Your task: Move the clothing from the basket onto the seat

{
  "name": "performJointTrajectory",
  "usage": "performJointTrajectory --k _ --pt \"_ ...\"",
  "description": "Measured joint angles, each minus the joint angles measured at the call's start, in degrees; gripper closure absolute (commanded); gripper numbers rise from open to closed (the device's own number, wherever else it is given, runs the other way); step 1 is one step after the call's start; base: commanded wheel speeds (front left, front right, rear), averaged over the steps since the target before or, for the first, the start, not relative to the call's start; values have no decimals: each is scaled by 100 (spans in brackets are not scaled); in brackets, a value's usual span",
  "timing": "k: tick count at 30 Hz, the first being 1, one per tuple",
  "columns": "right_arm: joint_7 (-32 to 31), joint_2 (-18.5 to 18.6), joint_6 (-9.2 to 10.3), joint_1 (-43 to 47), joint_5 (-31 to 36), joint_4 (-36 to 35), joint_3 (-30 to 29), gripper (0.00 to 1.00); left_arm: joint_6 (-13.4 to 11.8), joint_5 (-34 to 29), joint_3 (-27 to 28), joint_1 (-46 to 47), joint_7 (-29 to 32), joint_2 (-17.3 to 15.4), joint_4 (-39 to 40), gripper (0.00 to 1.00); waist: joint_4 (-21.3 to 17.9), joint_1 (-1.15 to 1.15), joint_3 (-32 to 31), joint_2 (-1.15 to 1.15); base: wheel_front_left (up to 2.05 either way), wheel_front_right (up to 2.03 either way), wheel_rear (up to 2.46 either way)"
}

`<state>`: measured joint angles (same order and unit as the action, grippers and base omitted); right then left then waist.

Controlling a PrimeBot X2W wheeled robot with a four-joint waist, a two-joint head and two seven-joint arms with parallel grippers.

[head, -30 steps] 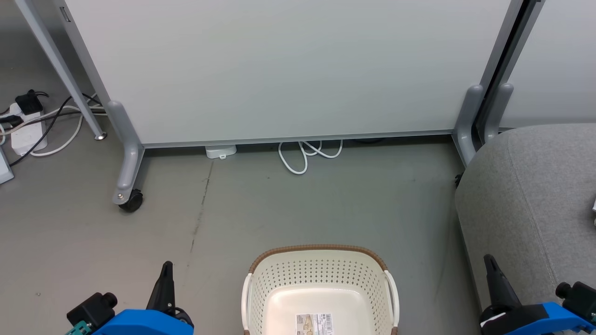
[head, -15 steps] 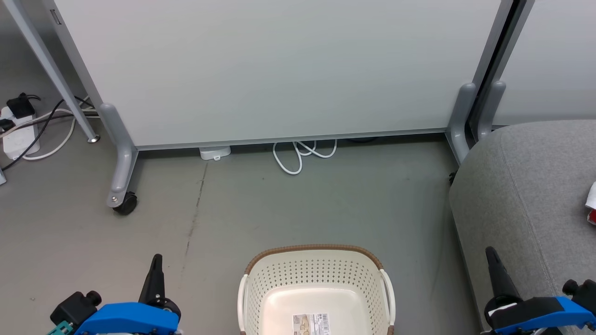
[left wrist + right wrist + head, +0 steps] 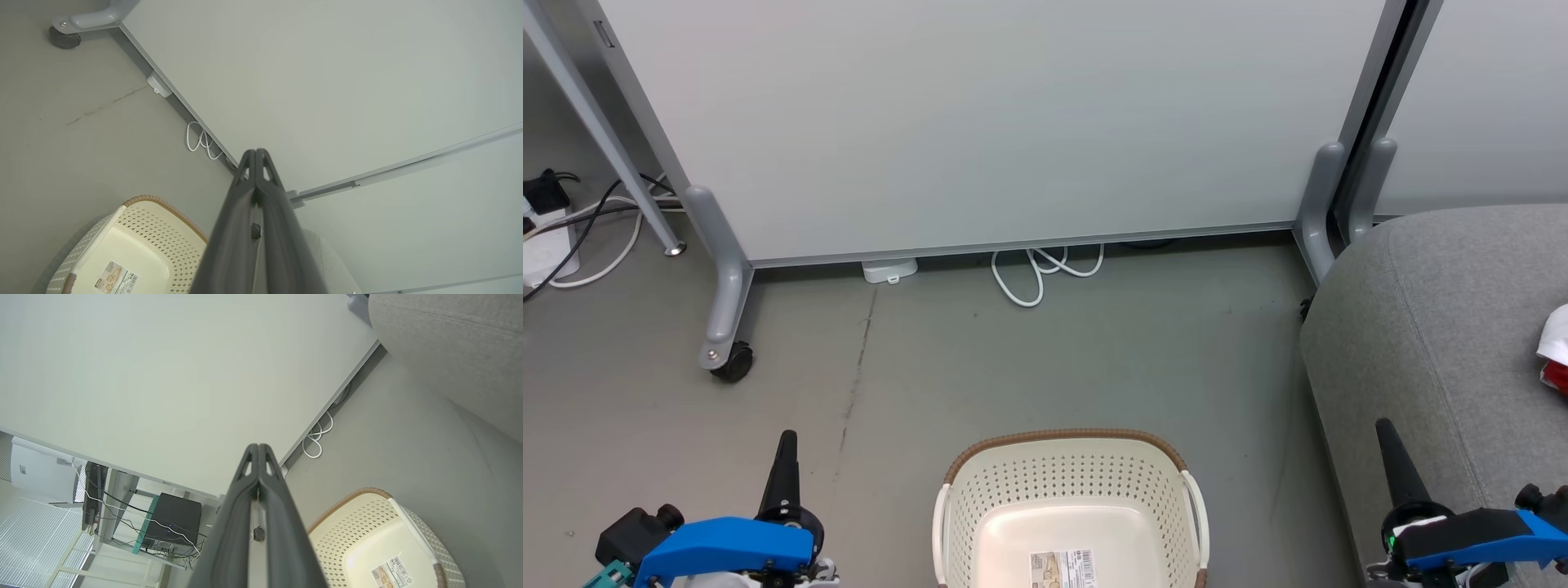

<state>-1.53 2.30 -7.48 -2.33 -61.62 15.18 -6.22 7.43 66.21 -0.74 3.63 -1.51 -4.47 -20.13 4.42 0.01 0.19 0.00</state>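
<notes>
In the last second everything in the head view has slid a little to the left. I think the robot's head has turned to the right, and the things themselves did not move. At the far left the power strip (image 3: 541, 245) is now half cut by the edge. The caster (image 3: 731, 363) of the grey partition (image 3: 1013, 122) stands more to the left than before. The left claw (image 3: 786, 441) waits low at the left side, with its two dark fingers pressed together and nothing between them. In the middle the basket (image 3: 1066, 436) stands on the floor (image 3: 1013, 367) between the two arms. In both wrist views its pale bottom carries just the label sticker (image 3: 1062, 566), and no fabric. The right claw (image 3: 1384, 429) is also fully closed and empty, and it sits just beside the front corner of the seat (image 3: 1437, 327). More of the grey seat has come into the picture. With it came a piece of the clothing (image 3: 1555, 347), white above and red below, which lies on the seat at the right edge. A second ago almost none of it showed. I judge that the moving is still going on. Whether both garments lie there I cannot tell, because the edge cuts them off.
</notes>
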Motion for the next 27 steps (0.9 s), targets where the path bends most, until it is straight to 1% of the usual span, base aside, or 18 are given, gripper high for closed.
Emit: performJointTrajectory --k 27 --pt "-243 15 1 -181 -1474 -49 -12 100 0 1262 349 101 378 75 290 100 -184 0 0 0 0 0 0"
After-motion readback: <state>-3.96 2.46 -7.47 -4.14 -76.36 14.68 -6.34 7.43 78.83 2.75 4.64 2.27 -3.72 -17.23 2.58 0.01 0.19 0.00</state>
